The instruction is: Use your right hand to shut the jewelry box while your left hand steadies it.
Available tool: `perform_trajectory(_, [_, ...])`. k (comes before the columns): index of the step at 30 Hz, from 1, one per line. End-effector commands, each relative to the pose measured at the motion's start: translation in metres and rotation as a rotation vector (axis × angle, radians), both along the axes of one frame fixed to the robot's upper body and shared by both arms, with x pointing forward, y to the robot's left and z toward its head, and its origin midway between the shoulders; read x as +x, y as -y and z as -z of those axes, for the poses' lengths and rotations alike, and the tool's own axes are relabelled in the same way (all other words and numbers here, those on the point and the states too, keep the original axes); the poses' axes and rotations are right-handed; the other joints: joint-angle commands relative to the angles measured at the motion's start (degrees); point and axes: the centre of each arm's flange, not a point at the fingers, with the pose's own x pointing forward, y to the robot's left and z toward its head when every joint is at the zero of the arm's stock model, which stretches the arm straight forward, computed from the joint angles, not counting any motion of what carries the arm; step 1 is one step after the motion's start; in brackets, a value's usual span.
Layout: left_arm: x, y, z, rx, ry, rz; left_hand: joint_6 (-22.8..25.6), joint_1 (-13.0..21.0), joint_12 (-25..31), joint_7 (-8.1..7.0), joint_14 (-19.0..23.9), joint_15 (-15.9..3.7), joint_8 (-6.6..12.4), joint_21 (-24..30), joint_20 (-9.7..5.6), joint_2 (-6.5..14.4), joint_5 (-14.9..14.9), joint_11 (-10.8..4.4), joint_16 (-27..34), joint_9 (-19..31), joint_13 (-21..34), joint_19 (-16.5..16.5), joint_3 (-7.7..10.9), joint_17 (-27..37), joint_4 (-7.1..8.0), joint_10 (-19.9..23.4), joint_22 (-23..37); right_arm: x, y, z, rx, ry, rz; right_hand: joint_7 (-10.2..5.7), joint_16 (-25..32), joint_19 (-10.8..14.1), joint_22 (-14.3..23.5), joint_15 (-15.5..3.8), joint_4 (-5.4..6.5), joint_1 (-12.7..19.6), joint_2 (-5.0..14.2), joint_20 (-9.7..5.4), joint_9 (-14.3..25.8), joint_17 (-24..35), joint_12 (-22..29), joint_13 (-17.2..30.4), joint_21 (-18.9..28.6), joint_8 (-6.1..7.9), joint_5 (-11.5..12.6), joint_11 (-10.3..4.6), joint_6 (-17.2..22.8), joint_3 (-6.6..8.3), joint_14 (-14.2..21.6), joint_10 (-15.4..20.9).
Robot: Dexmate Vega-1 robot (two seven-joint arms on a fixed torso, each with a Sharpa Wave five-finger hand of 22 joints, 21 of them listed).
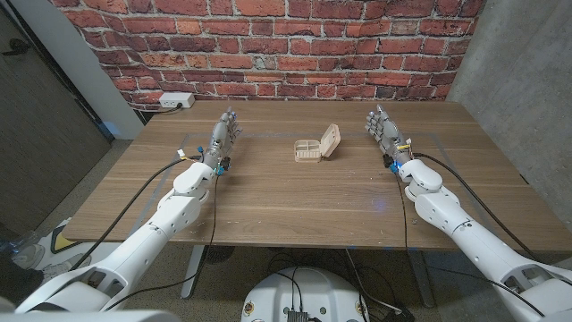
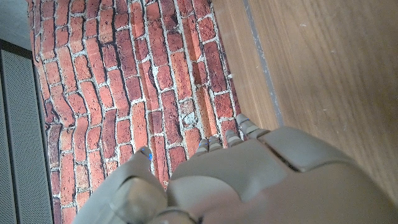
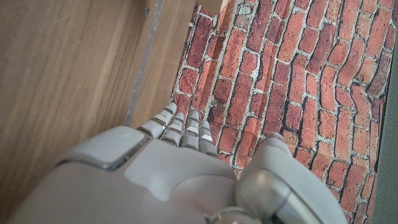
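A small tan jewelry box [image 1: 316, 148] sits open at the middle of the wooden table [image 1: 295, 192], its lid raised at the right side and its tray with compartments showing. My left hand [image 1: 223, 136] stands well to the left of the box, fingers extended toward the wall and holding nothing. My right hand [image 1: 385, 131] stands to the right of the box, apart from it, fingers extended and holding nothing. The left wrist view looks over the back of my left hand [image 2: 249, 180] at the brick wall. The right wrist view looks over my right hand [image 3: 161, 177] likewise.
A red brick wall [image 1: 268, 45] rises behind the table, with a white power strip [image 1: 173, 101] at its foot on the left. Black cables run along both forearms. Grey panels stand at both sides of the room.
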Motion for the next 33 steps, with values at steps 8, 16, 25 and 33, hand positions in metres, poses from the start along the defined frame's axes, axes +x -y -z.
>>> perform_trajectory(8, [0.0,-0.001,-0.002,-0.006,0.009,-0.005,-3.0,0.0,0.4,-0.1,-2.9,-2.63,0.32,0.3,-3.01,2.4,0.2,-0.18,0.3,0.3,0.1,-0.4,0.31,0.3,0.03,-2.2,0.1,-0.001,-0.006,-0.009,-0.038,0.009,0.002,0.11,0.3,0.5,0.2,0.23,-0.12,0.6,-0.09,0.1,0.1,0.1,0.3,0.2,0.2,0.32,0.2,0.09,0.1,0.35,0.3,0.4])
perform_trajectory(16, [-0.001,0.001,0.0,-0.005,0.008,0.001,-3.0,0.0,0.4,-0.08,-2.9,-2.55,0.31,0.3,-2.94,2.4,0.3,-0.14,0.3,0.3,0.1,-0.4,0.3,0.3,0.03,-2.2,0.1,-0.009,-0.01,-0.017,-0.112,0.009,0.03,0.12,0.3,0.3,0.2,0.49,-0.18,0.6,-0.11,0.4,0.1,0.1,0.3,0.2,0.1,0.32,0.2,0.08,0.1,0.36,0.1,0.3])
perform_trajectory(25, [-0.004,0.002,0.001,-0.002,0.009,0.002,-3.0,0.0,0.4,-0.16,-2.9,-2.56,0.31,0.2,-2.89,2.4,0.3,-0.21,0.3,0.3,0.1,-0.5,0.29,0.3,0.03,-2.2,0.1,-0.017,-0.017,-0.019,-0.224,-0.005,0.104,1.29,0.4,0.7,0.2,1.39,-0.49,0.7,-0.63,1.18,0.1,0.1,1.1,0.3,0.2,0.43,0.2,1.75,0.3,0.18,0.5,2.7])
perform_trajectory(33, [-0.007,0.001,0.004,-0.002,0.006,0.003,-3.0,0.0,0.4,-0.1,-2.9,-2.58,0.31,0.1,-2.8,2.4,0.3,-0.17,0.3,0.3,0.1,-0.5,0.28,0.3,0.02,-2.2,0.1,-0.027,-0.024,-0.021,-0.349,-0.044,0.18,1.68,0.2,0.4,0.1,1.97,-0.93,1.1,-0.85,1.8,0.3,0.2,0.9,0.3,0.1,0.66,0.2,1.96,0.8,0.24,-0.1,2.1])
